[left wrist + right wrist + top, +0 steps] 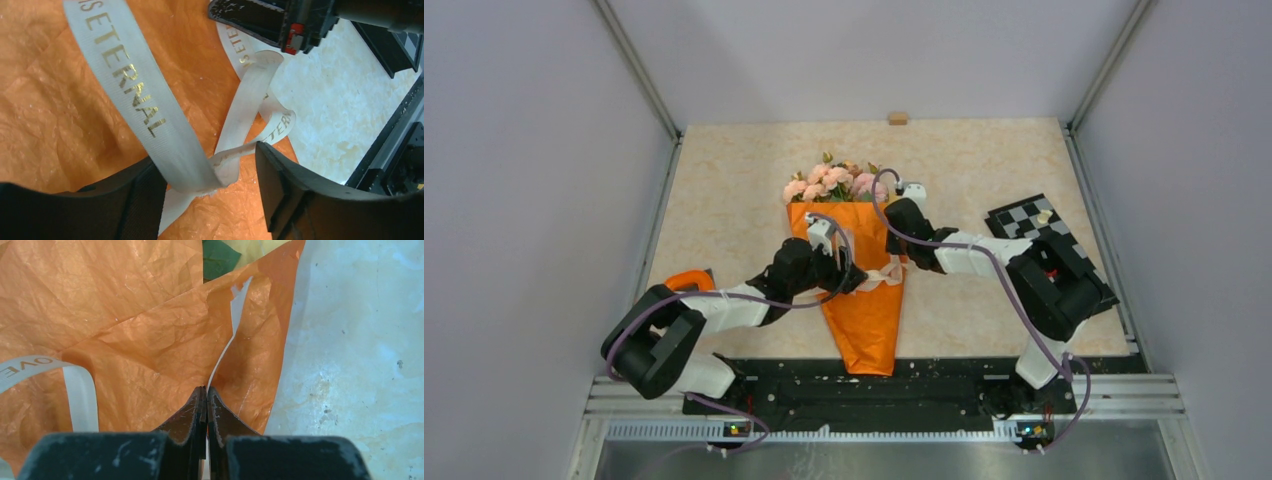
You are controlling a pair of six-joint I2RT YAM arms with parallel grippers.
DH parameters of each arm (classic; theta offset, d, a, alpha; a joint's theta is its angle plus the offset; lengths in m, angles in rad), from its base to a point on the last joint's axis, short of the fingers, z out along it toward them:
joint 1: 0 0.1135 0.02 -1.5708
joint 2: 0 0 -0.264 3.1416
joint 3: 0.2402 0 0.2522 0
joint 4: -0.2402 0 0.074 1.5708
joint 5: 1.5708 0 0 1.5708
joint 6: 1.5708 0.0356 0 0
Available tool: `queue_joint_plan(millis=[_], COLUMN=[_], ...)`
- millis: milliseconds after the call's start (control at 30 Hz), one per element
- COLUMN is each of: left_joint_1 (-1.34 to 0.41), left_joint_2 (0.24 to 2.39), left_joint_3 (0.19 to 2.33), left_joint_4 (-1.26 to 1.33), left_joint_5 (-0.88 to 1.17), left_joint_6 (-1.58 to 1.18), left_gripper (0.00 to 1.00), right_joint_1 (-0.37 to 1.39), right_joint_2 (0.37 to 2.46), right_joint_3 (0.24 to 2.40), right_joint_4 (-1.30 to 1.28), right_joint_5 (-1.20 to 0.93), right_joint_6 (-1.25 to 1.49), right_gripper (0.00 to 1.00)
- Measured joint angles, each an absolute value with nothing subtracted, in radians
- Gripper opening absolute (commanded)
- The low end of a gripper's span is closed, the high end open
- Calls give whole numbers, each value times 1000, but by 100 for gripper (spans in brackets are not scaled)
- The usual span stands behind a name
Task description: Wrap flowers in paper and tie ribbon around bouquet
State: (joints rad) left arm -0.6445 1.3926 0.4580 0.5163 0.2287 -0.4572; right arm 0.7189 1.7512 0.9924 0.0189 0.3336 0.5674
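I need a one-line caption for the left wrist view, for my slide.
Left gripper, jaws open, straddles the crossing strands of the gold-lettered cream ribbon lying on the orange paper.

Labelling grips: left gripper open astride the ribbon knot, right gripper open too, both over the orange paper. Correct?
Not the right gripper: its jaws are shut, pinching a thin white strip that looks like the ribbon, as the right wrist view shows. The left gripper is open astride the ribbon knot, and both are over the orange paper.
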Motion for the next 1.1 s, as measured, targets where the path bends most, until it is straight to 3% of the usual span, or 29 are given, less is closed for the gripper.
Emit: queue_joint_plan(millis=[167,300,467,600,800,1100], left_joint_1=[-645,-645,-645,-645,-625,-464], left_joint_2=[1393,1409,1450,1483,1488,1583], left_joint_3=[461,491,550,625,740,921], left_joint_4=[484,465,434,337,212,203], left_joint_5=[190,139,74,-35,-218,-200], left_joint_6=[-517,-575,-625,-648,-632,-542], left_gripper=[76,65,35,0,0,0], right_joint_1=[720,723,725,725,715,593], right_joint_2=[1727,1711,1687,1665,1652,1679], right_joint_3=[962,953,938,934,938,1098], right_joint_4=[38,46,60,60,60,121], right_joint_5=[317,310,308,317,356,415], right_joint_6=[557,549,540,529,473,310], right_gripper=[0,0,0,0,0,0])
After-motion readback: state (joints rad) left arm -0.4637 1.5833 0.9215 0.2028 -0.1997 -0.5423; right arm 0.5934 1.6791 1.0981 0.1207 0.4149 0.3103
